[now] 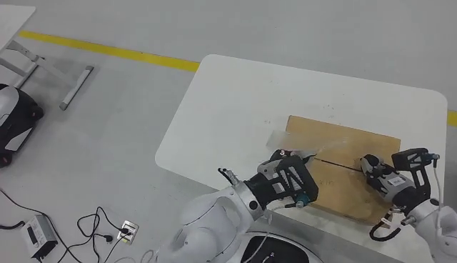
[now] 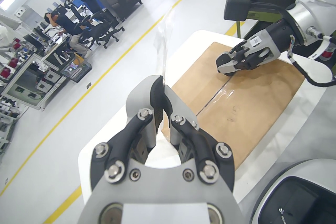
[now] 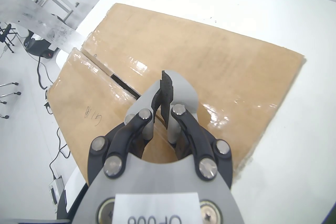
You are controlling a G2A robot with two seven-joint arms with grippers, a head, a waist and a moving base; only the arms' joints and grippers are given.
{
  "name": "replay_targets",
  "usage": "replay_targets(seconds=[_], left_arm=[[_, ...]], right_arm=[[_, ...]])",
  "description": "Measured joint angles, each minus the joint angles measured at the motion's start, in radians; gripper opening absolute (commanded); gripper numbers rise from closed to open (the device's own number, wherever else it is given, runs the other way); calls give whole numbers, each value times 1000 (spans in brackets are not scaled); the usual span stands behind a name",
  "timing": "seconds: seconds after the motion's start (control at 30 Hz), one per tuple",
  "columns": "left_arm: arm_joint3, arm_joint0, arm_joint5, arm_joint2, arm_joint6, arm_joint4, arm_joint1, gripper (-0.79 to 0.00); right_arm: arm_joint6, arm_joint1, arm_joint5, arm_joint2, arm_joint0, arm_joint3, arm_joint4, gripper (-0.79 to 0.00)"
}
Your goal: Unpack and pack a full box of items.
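Pulling steadily along the seam [image 2: 212,97] looks wisest as the left gripper [image 2: 162,88] is pinching clear tape [image 2: 162,51] peeled up from the box [image 1: 335,141] in the top view's lower right, while the closed right gripper [image 3: 166,89] is resting on it.

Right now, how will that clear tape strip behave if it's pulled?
Likely floppy: the tape rises thin and wavy from the left pincer. Probably light and sticky, so it may cling to the box.
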Motion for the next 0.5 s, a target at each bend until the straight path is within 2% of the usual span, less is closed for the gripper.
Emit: replay_targets(seconds=[0.33, 0.5], left_arm=[[71, -53, 23, 114, -12, -2, -13, -785], [119, -110, 43, 169, -30, -35, -28, -785]], right_arm=[[-35, 12, 4, 171, -90, -31, 61, -785], [-63, 16, 14, 287, -159, -45, 96, -785]])
